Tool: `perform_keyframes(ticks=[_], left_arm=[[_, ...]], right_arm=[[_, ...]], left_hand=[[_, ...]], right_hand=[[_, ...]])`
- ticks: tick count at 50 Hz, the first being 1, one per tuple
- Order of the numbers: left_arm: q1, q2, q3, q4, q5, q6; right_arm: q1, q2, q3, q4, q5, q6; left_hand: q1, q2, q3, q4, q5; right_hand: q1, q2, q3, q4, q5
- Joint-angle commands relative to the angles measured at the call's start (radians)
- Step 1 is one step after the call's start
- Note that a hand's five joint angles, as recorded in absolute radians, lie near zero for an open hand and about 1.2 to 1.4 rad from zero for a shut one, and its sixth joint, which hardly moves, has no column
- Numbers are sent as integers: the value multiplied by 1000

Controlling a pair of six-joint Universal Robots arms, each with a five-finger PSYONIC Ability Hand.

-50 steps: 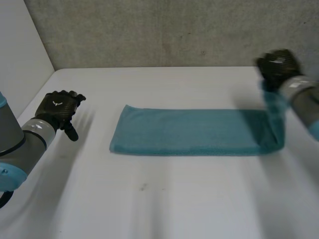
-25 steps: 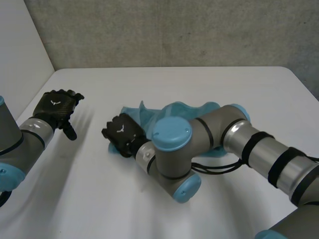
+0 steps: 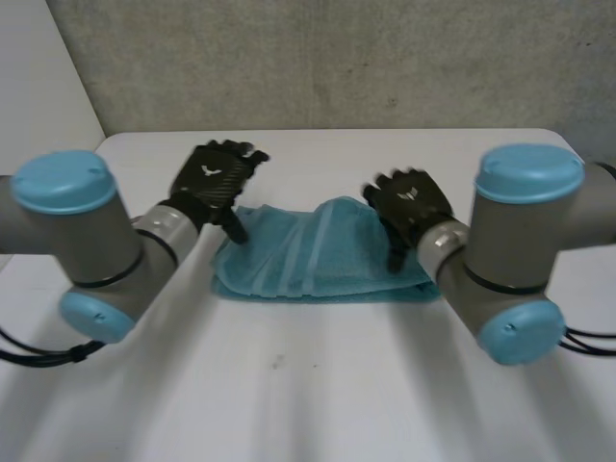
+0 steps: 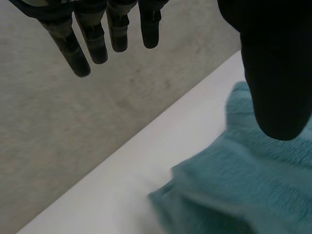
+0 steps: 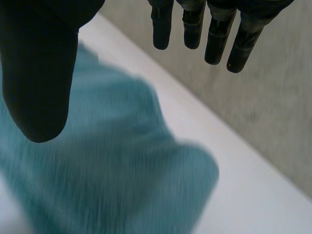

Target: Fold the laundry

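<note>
A teal towel (image 3: 318, 255) lies folded and slightly rumpled in the middle of the white table (image 3: 308, 385). My left hand (image 3: 217, 178) hovers over the towel's far left corner, open, fingers straight. My right hand (image 3: 409, 207) is above the towel's right end, open too, holding nothing. In the left wrist view the straight fingers (image 4: 90, 41) and thumb (image 4: 275, 73) stand apart above the towel (image 4: 243, 190). The right wrist view likewise has the thumb (image 5: 39, 73) and fingers (image 5: 195, 24) spread over the towel (image 5: 112, 175), with no cloth between them.
A grey wall (image 3: 337, 58) runs along the table's far edge and a white panel (image 3: 38, 87) stands at the far left. Both arms' big elbow joints (image 3: 72, 226) (image 3: 525, 250) reach in over the table's near half, flanking the towel.
The right hand carried the towel's right end across to the left, let it go and drew back to the new right end. The left hand moved in from the far left to the towel.
</note>
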State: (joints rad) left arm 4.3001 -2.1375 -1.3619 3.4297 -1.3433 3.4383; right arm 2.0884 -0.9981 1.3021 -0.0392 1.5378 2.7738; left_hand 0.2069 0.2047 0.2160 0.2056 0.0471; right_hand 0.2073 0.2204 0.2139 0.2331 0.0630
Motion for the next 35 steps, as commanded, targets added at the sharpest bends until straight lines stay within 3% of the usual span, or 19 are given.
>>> perform_keyframes(ticks=[1,6,13,17,23,28,35], left_arm=[[-14,-156,144,-15,12,-2],[-10,-197,182,-10,-36,-1],[12,-234,198,0,-65,39],[13,-249,191,14,-89,119],[12,-248,147,19,-224,254],[4,-191,46,14,-296,301],[-17,-66,-86,14,-297,292]], right_arm=[[-102,6,154,-57,-15,-3],[-119,30,178,-120,-19,-13],[-139,102,186,-174,-19,-8],[-142,101,195,-179,-19,-11],[-151,92,209,-179,-22,-8],[-154,82,221,-177,-24,-14],[-174,36,229,-179,-24,-34]], left_hand=[[27,29,18,28,12],[48,50,39,49,33],[51,53,42,52,36],[51,53,42,52,36],[45,47,36,46,30],[42,44,33,43,27],[36,38,27,37,21]], right_hand=[[-33,-46,-39,-59,-63],[127,114,120,101,97],[543,530,537,518,513],[588,575,582,562,558],[711,698,705,685,681],[826,812,819,800,795],[1188,1175,1182,1163,1158]])
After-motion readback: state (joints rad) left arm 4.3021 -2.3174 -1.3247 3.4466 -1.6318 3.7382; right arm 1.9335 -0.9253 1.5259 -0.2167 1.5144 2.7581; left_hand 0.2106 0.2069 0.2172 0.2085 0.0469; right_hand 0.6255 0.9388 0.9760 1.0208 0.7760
